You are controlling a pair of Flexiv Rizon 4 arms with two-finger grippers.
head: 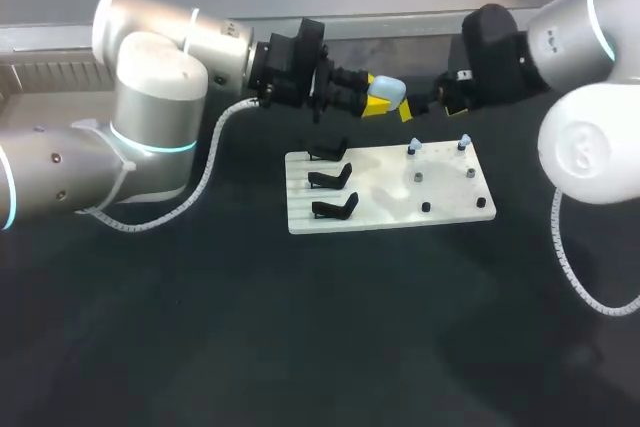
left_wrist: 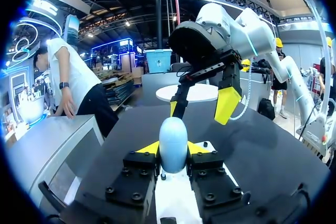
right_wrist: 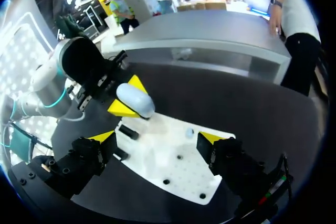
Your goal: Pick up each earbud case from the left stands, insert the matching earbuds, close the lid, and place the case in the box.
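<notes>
Left claw [left_wrist: 172,149] clamped the pale-blue earbud case [left_wrist: 173,137] aloft near the white stand board [head: 385,202] on the bench [head: 300,337], while the right claw [right_wrist: 156,138] hung wide open, facing it.

Broad matte black tabletop [head: 300,347], smooth and dark, a faint soft sheen across its surface.

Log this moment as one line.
left gripper shut on earbud case, held above table | right gripper open, facing it | two earbuds on board
</notes>
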